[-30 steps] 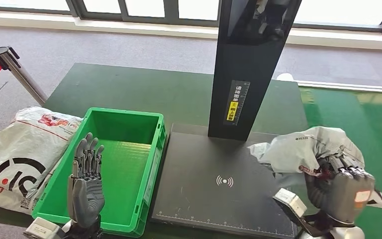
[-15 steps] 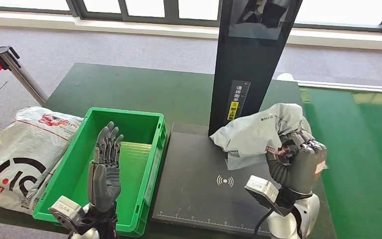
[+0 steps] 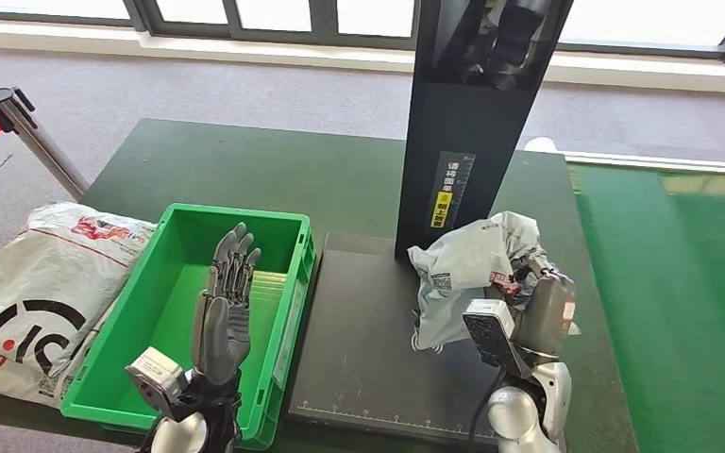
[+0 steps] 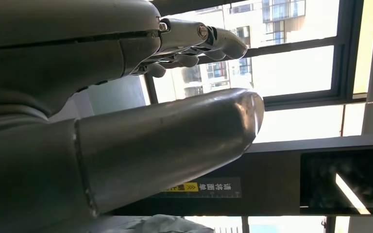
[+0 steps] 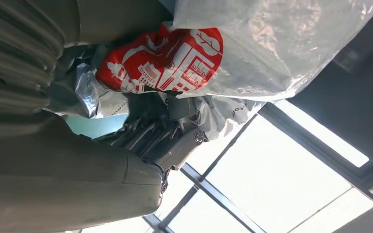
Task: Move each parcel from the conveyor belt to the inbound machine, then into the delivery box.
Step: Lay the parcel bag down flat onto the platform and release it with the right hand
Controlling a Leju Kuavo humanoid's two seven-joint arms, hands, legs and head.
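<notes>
A crumpled grey plastic parcel (image 3: pixel 467 264) with a red print (image 5: pixel 167 60) hangs over the black plate of the inbound machine (image 3: pixel 368 349), beside its black column (image 3: pixel 467 142). My right hand (image 3: pixel 543 307) grips the parcel from the right side; its fingers (image 5: pixel 175 138) curl into the plastic. My left hand (image 3: pixel 225 311) stands upright with fingers apart over the green delivery box (image 3: pixel 142 330), holding nothing. In the left wrist view the thumb (image 4: pixel 175 145) points toward the column and windows.
A large white printed bag (image 3: pixel 38 293) lies left of the box on the dark green table (image 3: pixel 245 160). The green conveyor belt (image 3: pixel 689 283) runs along the right. A stanchion with red tape (image 3: pixel 19 123) stands at the far left.
My right hand carried the parcel left from the belt edge to over the machine's plate, near the column. My left hand moved right over the box.
</notes>
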